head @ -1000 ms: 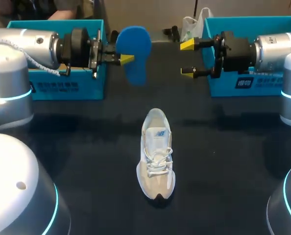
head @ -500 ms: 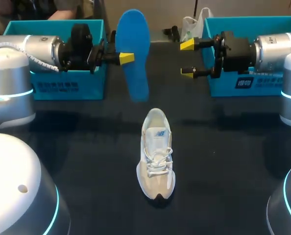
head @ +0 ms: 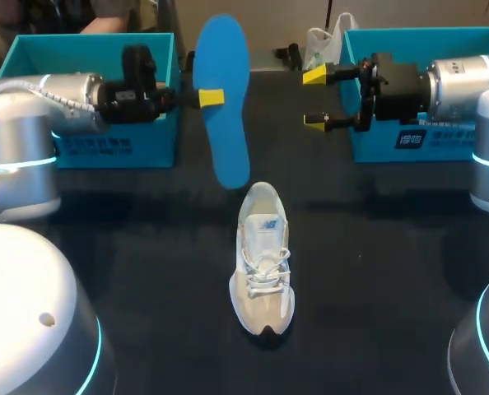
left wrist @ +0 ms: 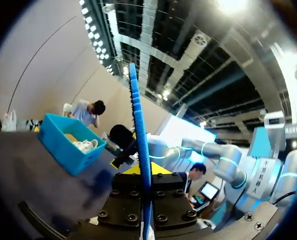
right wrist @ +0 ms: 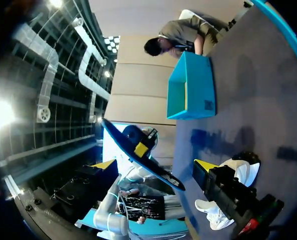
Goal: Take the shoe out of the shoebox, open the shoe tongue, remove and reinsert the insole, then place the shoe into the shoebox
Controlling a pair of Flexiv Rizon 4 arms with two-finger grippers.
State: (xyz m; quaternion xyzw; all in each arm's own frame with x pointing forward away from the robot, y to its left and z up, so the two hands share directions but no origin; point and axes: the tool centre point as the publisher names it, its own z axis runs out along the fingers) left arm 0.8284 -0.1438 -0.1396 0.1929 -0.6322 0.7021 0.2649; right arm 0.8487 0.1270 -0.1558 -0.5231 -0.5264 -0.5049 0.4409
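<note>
**Insole held over the shoe's heel end**

The left hand is clenched on the blue insole, gripping it across the middle. The insole hangs clear of the desk, and its long axis runs nearly in line with the white shoe. Its lower end sits just beyond the shoe's heel opening, slightly to the left. The shoe lies flat on the desk, toe pointing away from both hands. The right hand is spread open and empty, farther beyond the shoe and to the right. Reinserting looks like the left arm's job: lower the insole's near end into the opening.
</note>
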